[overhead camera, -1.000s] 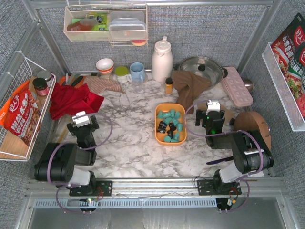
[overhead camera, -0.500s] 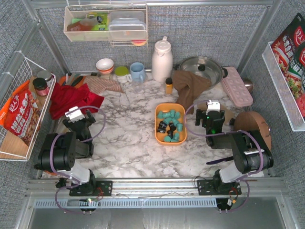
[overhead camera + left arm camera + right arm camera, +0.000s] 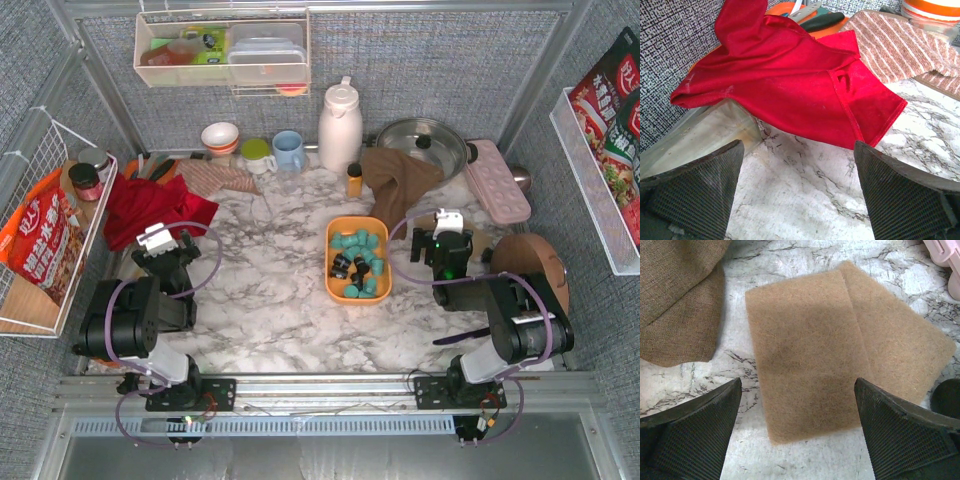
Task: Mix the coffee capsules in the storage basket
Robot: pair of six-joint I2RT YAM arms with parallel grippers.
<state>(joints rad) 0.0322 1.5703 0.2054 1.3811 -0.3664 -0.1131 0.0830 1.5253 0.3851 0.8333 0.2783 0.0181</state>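
While both arms are folded at the near edge of the marble table (image 3: 270, 300), the left gripper (image 3: 800, 197) is seen with jaws spread wide and empty before a red cloth (image 3: 790, 75). The right gripper (image 3: 800, 437) is likewise parted and empty, over a tan fibre pad (image 3: 810, 350). Farther in, between the two arms, the storage basket (image 3: 329, 270) is set mid-table, with the coffee capsules (image 3: 360, 262) heaped inside.
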